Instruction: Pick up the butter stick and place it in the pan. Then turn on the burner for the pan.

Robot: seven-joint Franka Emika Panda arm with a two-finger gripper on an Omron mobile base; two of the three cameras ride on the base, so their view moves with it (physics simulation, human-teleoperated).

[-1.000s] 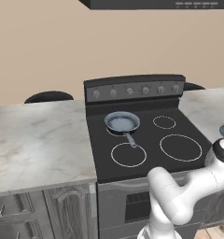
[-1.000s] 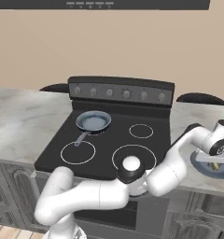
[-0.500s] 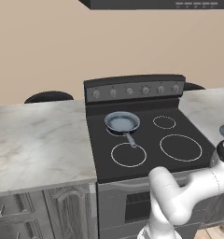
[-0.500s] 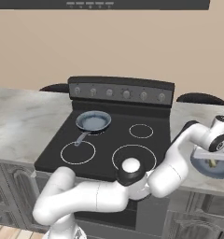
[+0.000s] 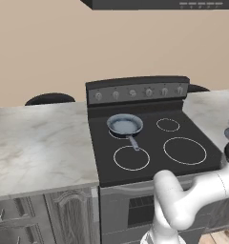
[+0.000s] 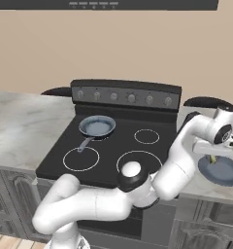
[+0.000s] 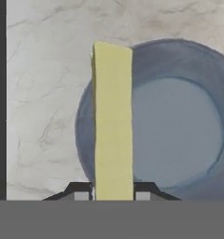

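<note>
A: Left base view. The arm [image 5: 192, 195] rises from the lower right and its hand runs off the right edge, so the pincer is cut off here. What reads clearly?

B: The pan [image 5: 125, 126] sits on the black cooktop [image 5: 150, 157] at the rear left, handle pointing toward the front. Its grey-blue inside holds nothing. Its burner ring is mostly covered by the pan, so I give it no point. A dark rounded shape at the right edge is too cropped to name.

A: Right base view.

B: The pan [image 6: 96, 127] is at the rear left of the cooktop [image 6: 113, 151], inside bare. The arm's end reaches over the marble bench [image 6: 196, 187] to the right of the stove, above a blue plate [image 6: 220, 170]. The pincer [image 6: 213, 159] is mostly hidden behind the wrist. A small yellowish bit shows under it, too small to name for certain.

A: Hand view.

B: The butter stick [image 7: 113, 121] stands between the two dark fingertips [image 7: 79, 190], and the pincer [image 7: 112, 192] is clenched on it. The stick's near end is hidden behind the gripper's grey band along the bottom. Behind it lies the plate [image 7: 179, 130], with nothing on the part in view; its right and lower rims run out of the picture. The bench [image 7: 44, 93] shows on the left and along the top. A dark strip runs down the left edge, and I cannot tell what it is.
</note>
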